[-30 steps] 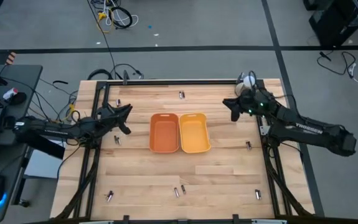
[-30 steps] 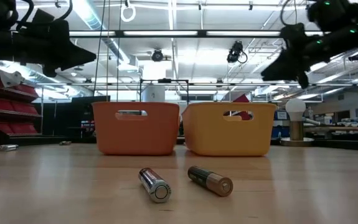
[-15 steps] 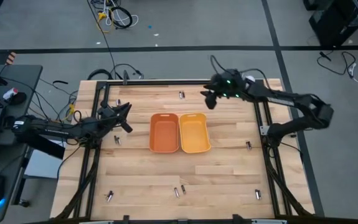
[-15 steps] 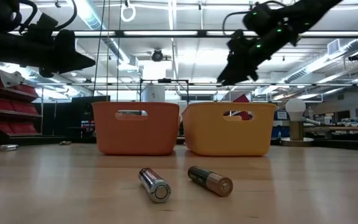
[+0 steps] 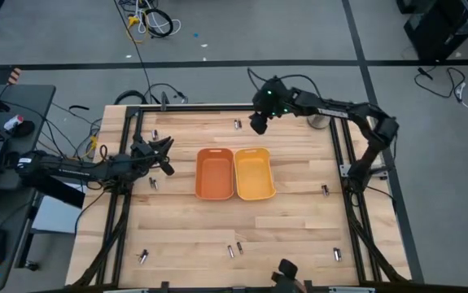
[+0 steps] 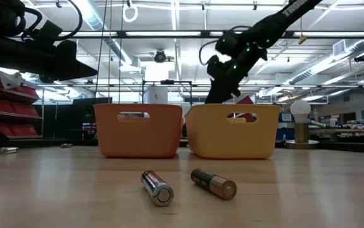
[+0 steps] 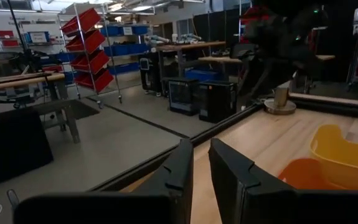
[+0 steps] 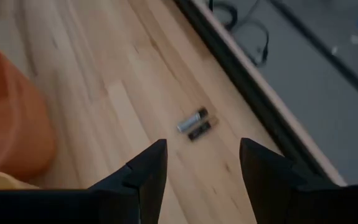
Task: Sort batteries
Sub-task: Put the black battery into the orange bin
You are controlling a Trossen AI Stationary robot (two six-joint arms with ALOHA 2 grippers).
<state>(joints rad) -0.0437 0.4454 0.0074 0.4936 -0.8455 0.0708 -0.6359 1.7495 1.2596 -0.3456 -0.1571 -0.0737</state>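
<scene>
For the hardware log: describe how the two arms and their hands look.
Both arms are dark, slim and jointed. The right hand has two black wedge-shaped fingers; green lights glow on its wrist. The left hand has two dark flat fingers. Black cables trail by the left arm.

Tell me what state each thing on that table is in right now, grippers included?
Right gripper: open, empty, above the table's far edge.
Battery pair: lying side by side on the wood ahead of it.
Left gripper: nearly shut, nothing seen held, left of the trays.
Orange tray: upright, empty.
Yellow tray: upright, empty, touching the orange one.
Two near batteries: lying flat, apart.
</scene>
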